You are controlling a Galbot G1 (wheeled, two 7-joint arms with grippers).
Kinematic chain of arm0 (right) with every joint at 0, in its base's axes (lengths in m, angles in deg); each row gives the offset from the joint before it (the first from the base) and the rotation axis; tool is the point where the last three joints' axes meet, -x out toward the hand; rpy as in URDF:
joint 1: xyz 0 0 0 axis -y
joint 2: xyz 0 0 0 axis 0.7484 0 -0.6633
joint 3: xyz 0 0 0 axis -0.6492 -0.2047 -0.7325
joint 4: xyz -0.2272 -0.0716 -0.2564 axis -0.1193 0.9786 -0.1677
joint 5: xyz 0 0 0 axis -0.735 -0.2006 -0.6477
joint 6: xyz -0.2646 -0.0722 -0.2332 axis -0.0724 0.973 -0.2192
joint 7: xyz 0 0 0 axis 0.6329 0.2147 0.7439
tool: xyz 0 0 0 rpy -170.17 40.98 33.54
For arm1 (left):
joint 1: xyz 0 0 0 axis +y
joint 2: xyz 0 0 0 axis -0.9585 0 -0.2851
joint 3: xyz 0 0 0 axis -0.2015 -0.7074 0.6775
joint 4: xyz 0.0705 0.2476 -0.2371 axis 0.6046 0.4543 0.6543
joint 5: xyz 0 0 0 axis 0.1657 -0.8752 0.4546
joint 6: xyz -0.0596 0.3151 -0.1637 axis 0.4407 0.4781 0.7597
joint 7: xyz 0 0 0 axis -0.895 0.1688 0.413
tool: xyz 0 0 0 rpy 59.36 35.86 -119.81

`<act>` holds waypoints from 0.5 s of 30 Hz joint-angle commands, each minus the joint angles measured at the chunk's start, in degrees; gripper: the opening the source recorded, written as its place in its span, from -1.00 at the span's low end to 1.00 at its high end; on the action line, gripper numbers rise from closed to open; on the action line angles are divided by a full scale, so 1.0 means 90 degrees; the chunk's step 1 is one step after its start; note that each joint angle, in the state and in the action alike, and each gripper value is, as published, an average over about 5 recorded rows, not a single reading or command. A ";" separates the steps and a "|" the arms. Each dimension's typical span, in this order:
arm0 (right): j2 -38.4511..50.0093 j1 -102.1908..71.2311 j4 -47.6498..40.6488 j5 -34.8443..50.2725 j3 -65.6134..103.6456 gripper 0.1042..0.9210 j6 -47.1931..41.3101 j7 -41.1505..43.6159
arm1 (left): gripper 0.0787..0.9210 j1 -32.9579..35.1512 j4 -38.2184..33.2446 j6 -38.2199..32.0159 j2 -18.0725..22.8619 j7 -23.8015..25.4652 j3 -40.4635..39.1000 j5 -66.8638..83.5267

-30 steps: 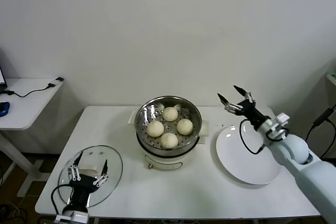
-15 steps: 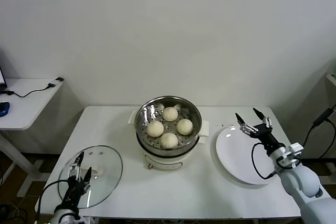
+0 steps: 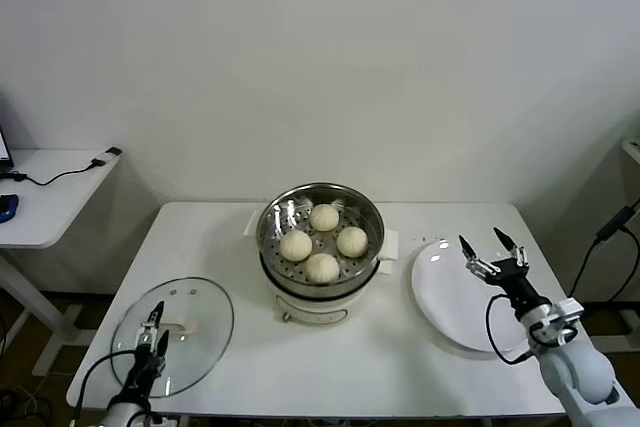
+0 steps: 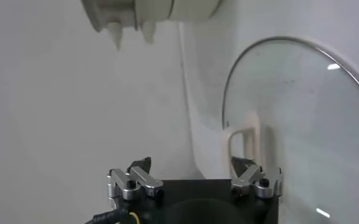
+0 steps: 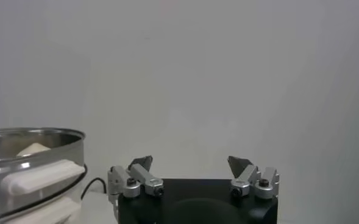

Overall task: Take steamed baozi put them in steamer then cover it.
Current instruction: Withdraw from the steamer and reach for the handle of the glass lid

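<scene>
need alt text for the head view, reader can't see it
Four steamed baozi sit in the uncovered steamer at the middle of a white table. The glass cover lies flat at the table's front left, with the open left gripper over it. The open right gripper hovers empty above a white plate.

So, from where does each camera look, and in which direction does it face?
Head view: from the robot's head, looking down at the white table; both arms show, right gripper over the flat white round plate.
Left wrist view: on the left arm, facing the round clear glass lid; the left gripper shows with open fingers.
Right wrist view: on the right arm, facing the wall; its open fingers show.
Shared: the shiny round steel steamer, also in the head view.
</scene>
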 commanded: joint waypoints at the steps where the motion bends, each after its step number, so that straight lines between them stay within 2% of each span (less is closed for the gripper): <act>1: -0.0178 -0.0182 -0.0012 -0.0237 0.0174 0.76 0.0032 -0.0018 | 0.77 -0.0655 0.1141 -0.0059 -0.0037 -0.0833 0.0013 -0.0361; 7: -0.0260 -0.0226 -0.0026 -0.0341 0.0190 0.76 0.0062 -0.0014 | 0.77 -0.1041 0.1580 -0.0078 -0.0029 -0.1358 0.0002 -0.0399; 15: -0.0384 -0.0322 -0.0086 -0.0491 0.0209 0.76 0.0114 0.0025 | 0.77 -0.1332 0.1800 -0.0028 -0.0056 -0.1552 -0.0072 -0.0242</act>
